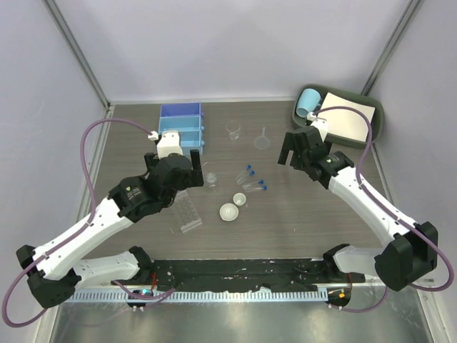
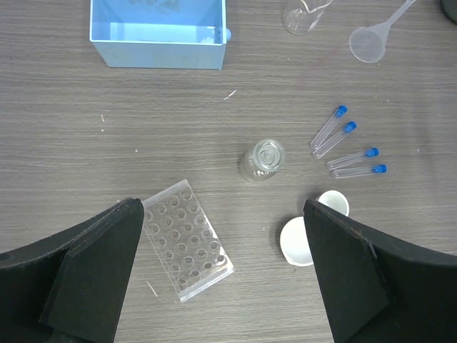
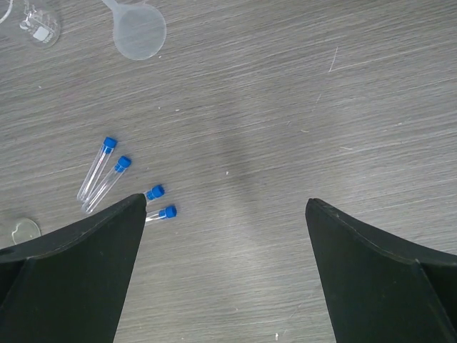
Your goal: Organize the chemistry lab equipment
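Several blue-capped clear tubes [image 1: 250,177] lie loose mid-table, also in the left wrist view [image 2: 348,146] and the right wrist view [image 3: 106,171]. Two white round dishes [image 1: 228,212] sit side by side [image 2: 295,241]. The clear tube rack [image 1: 187,212] lies flat and empty [image 2: 184,239]. One small beaker [image 1: 211,179] stands upright near it [image 2: 264,158]; another beaker [image 1: 233,131] and the clear funnel [image 1: 263,141] are farther back [image 3: 141,30]. My left gripper [image 1: 174,163] hovers open and empty above the rack and dishes [image 2: 222,207]. My right gripper [image 1: 296,148] hovers open and empty right of the tubes [image 3: 226,201].
A light-blue divided bin [image 1: 180,127] stands at the back left [image 2: 158,32]. A dark tray [image 1: 377,125] at the back right holds a light-blue mug [image 1: 308,102] and a white paper sheet [image 1: 348,118]. A black strip [image 1: 235,271] runs along the near edge.
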{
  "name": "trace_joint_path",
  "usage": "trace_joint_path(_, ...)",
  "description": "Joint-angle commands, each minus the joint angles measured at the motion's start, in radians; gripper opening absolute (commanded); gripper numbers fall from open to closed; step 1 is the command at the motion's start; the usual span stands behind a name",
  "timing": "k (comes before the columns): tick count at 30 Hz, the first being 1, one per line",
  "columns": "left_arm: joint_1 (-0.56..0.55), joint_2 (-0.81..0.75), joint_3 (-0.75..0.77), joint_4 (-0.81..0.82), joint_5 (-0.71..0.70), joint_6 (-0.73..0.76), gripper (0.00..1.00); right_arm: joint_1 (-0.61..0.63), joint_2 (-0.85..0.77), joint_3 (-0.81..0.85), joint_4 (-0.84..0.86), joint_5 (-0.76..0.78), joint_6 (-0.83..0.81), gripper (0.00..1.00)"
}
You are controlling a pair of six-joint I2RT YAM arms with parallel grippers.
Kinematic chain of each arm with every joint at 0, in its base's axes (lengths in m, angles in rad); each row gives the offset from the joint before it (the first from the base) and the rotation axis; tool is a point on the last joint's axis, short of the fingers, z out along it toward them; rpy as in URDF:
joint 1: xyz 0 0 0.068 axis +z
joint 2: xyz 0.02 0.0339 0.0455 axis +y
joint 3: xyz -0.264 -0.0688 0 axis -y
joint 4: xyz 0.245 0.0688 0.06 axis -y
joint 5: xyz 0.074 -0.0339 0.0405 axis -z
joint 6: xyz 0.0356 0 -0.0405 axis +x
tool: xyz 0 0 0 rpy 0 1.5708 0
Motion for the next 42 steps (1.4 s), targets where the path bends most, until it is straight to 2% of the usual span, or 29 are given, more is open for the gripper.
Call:
trace_joint_path(1, 0.003, -0.048, -0.033, 0.033, 0.02, 0.021, 1.0, 0.0, 0.032, 0.066, -0.032, 0.048, 0.027, 1.0)
trace_joint_path(6, 0.005, 0.004, -0.008, 0.027, 0.06, 0.044, 1.0, 0.0, -0.072, -0.02, 0.043, 0.016, 0.01, 1.0)
trace_joint_path(13, 0.005, 0.07, 0.012, -0.008, 0.057, 0.045, 1.0, -0.001, -0.146, -0.051, 0.069, -0.052, -0.05, 1.0)
trace_joint_path(16, 0.003, 0.067, 0.015, -0.063, 0.023, -0.02, 1.0, 0.005, -0.137, -0.059, 0.126, -0.257, -0.068, 1.0)
trace_joint_path(17, 0.005, 0.062, 0.012, -0.08, 0.011, -0.042, 1.0, 0.022, -0.128, -0.045, 0.135, -0.323, -0.068, 1.0)
trace_joint_path(18, 0.005, 0.056, 0.007, -0.112, -0.009, -0.089, 1.0, 0.044, -0.112, -0.031, 0.129, -0.325, -0.075, 1.0)
trace_joint_path(22, 0.037, -0.008, -0.02, -0.194, -0.061, -0.206, 1.0, 0.266, -0.031, 0.046, 0.085, -0.238, -0.113, 1.0)
trace_joint_path(24, 0.063, -0.024, -0.034, -0.208, -0.057, -0.223, 1.0, 0.328, -0.006, 0.087, 0.072, -0.207, -0.118, 1.0)
trace_joint_path(27, 0.15, -0.035, -0.077, -0.197, 0.024, -0.245, 1.0, 0.433, 0.058, 0.139, 0.069, -0.181, -0.116, 1.0)
trace_joint_path(29, 0.233, -0.05, -0.14, -0.173, 0.135, -0.272, 0.99, 0.5, 0.104, 0.176, 0.069, -0.158, -0.118, 1.0)
trace_joint_path(31, 0.296, -0.07, -0.229, -0.098, 0.216, -0.297, 0.97, 0.535, 0.13, 0.194, 0.075, -0.138, -0.116, 1.0)
trace_joint_path(39, 0.413, -0.087, -0.43, 0.082, 0.422, -0.346, 0.89, 0.621, 0.244, 0.248, 0.134, -0.202, -0.101, 0.97)
trace_joint_path(42, 0.428, -0.085, -0.467, 0.134, 0.466, -0.349, 0.78, 0.632, 0.27, 0.24, 0.161, -0.225, -0.095, 0.96)
